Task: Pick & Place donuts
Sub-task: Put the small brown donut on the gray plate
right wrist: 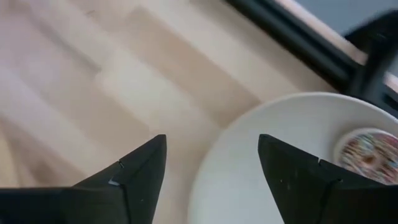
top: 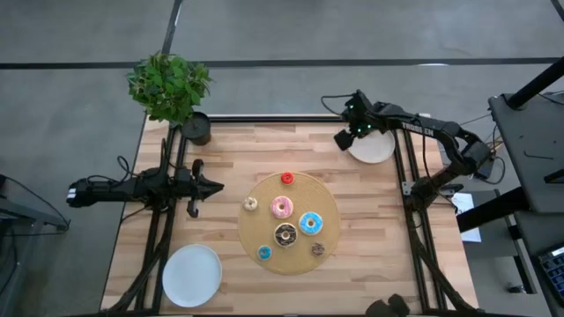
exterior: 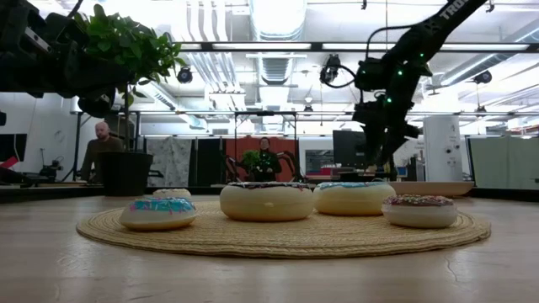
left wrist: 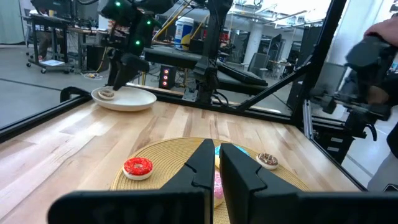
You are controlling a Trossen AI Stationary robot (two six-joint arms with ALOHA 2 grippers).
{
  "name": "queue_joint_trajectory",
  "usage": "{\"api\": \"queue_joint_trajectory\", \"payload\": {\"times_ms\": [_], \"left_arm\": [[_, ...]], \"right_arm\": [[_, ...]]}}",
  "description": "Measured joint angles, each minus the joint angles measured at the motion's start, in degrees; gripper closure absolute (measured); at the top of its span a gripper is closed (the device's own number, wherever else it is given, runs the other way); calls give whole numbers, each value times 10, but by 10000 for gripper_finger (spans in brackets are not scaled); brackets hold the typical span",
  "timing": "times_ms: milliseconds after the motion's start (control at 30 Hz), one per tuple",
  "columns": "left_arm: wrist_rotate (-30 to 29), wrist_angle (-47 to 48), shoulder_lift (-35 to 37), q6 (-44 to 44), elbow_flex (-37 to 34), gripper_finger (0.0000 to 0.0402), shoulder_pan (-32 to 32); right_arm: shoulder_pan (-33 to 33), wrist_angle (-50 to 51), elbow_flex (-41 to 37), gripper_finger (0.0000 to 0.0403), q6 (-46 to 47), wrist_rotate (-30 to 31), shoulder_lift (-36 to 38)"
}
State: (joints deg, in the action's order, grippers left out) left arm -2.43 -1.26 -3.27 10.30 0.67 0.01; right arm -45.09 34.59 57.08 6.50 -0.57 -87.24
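Several donuts lie on the round tan disc: red, cream, pink, light blue, chocolate and two tiny ones near the disc's near edge. One sprinkled donut lies on the far right white plate. My right gripper hangs open and empty above that plate's left rim, fingers pointing steeply down. My left gripper waits shut and level at the table's left side, pointing at the disc.
A second white plate lies at the near left corner. A potted plant stands at the far left corner. Black frame rails run along the table's left and right sides. Bare wood shows between the disc and the far edge.
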Motion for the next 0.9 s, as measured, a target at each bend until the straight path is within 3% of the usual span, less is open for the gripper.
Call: {"api": "queue_joint_trajectory", "payload": {"times_ms": [900], "left_arm": [[0,0,0,0,0,401,0]], "right_arm": [[250,-9,0,147,-109,2,73]]}}
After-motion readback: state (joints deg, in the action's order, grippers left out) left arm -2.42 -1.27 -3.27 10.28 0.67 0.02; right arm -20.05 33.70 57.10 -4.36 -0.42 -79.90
